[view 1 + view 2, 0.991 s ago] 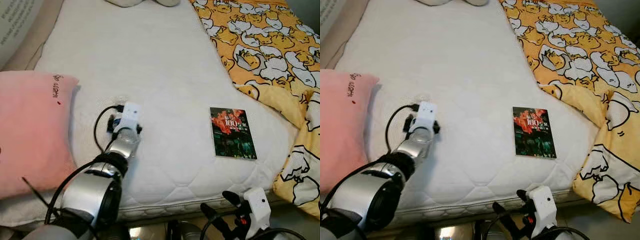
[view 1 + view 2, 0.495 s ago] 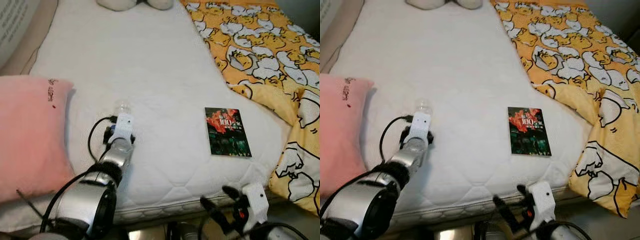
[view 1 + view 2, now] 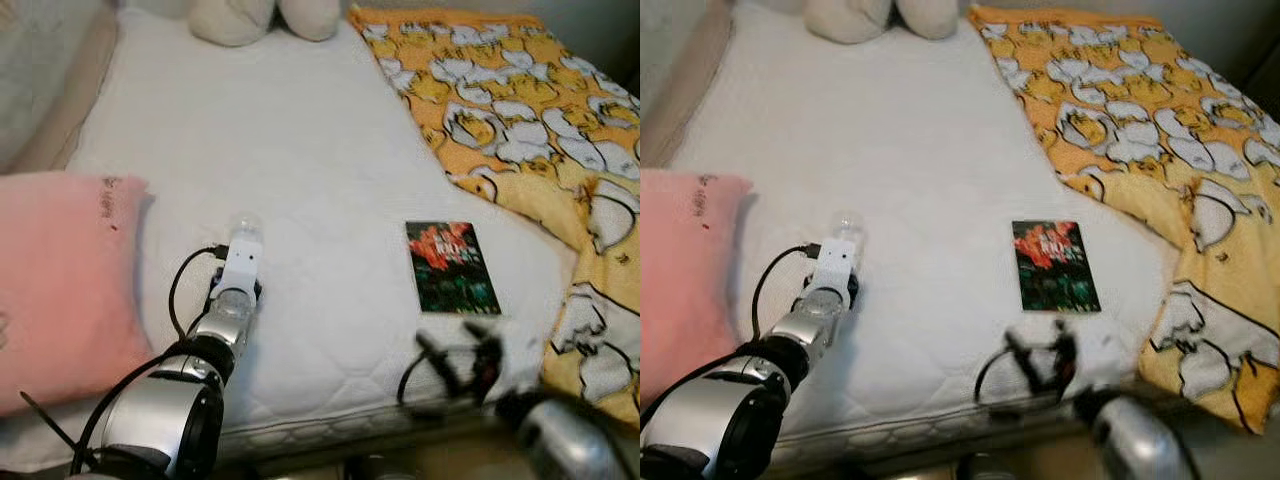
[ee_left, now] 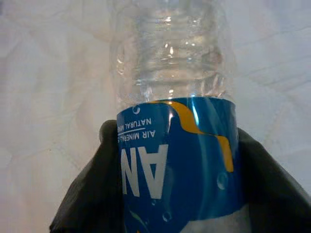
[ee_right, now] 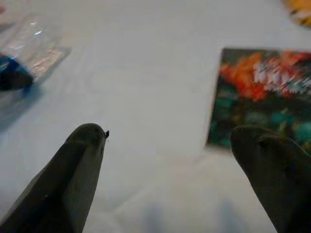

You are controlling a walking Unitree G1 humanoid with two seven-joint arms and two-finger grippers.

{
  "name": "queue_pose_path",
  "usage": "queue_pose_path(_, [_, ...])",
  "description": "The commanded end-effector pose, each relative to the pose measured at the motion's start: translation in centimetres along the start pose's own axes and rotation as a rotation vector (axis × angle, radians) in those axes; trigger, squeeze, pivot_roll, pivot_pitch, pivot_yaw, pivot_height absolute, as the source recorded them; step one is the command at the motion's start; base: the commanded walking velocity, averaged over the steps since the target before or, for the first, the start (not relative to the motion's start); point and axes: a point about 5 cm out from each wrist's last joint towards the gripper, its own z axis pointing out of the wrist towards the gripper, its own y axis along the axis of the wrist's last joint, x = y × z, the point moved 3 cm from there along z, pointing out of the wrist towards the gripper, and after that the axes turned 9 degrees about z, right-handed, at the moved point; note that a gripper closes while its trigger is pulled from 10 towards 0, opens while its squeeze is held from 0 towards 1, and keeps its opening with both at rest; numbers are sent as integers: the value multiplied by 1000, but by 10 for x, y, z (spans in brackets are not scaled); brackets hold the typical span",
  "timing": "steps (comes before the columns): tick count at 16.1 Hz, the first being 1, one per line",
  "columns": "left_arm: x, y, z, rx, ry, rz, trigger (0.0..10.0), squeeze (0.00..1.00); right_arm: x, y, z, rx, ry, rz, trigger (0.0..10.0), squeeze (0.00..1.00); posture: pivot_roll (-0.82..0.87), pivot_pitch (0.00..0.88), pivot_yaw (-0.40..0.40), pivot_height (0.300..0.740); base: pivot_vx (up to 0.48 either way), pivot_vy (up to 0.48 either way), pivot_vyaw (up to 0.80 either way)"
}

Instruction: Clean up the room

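Note:
A clear water bottle [image 4: 175, 92] with a blue label lies on the white mattress [image 3: 300, 130], and my left gripper [image 4: 177, 165] is shut on its labelled body. From the head views, the bottle's clear end [image 3: 245, 228] pokes out past the white wrist housing, just right of the pink pillow. A dark book [image 3: 451, 266] with a red and green cover lies flat near the bed's front right. My right gripper [image 3: 455, 360], blurred, hovers open over the mattress edge just in front of the book [image 5: 262, 97], nothing between its fingers [image 5: 73, 170].
A pink pillow [image 3: 60, 270] lies at the left edge. An orange duvet [image 3: 520, 110] with a white cartoon print covers the right side and hangs over the front corner. A pale plush toy [image 3: 265, 15] sits at the far end. Bare mattress lies between bottle and book.
My right gripper has moved forward from just off the bed's front edge to over the mattress in front of the book. The left gripper still holds the bottle. The camera has shifted slightly.

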Motion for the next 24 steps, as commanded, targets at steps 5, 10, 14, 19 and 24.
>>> queue_pose_path(5, [-1, 49, -7, -314, -107, -147, 0, 0, -30, 27, 14, -164, -196, -22, 10000, 0, -212, 0, 7, 740, 0, 0, 0])
queue_pose_path(10, [35, 64, -61, -669, -39, -242, 0, 0, -19, 74, 8, -440, -255, -159, 10000, 0, -154, 0, 29, 740, 0, 0, 0])
queue_pose_path(14, [22, 49, -81, -692, -50, -217, 0, 0, -43, 66, 4, -523, -506, -43, 10000, 0, -119, 0, -10, 740, 0, 0, 0])
queue_pose_path(19, [17, 35, -68, -583, -68, -118, 10000, 0, -38, 55, 37, -423, -396, 5, 10000, 0, -82, 0, -32, 740, 0, 0, 0])
queue_pose_path(24, [23, 37, -69, -601, -70, -175, 10000, 0, -30, 48, 52, -373, -316, -6, 10000, 0, -62, 0, -39, 740, 0, -323, 144])
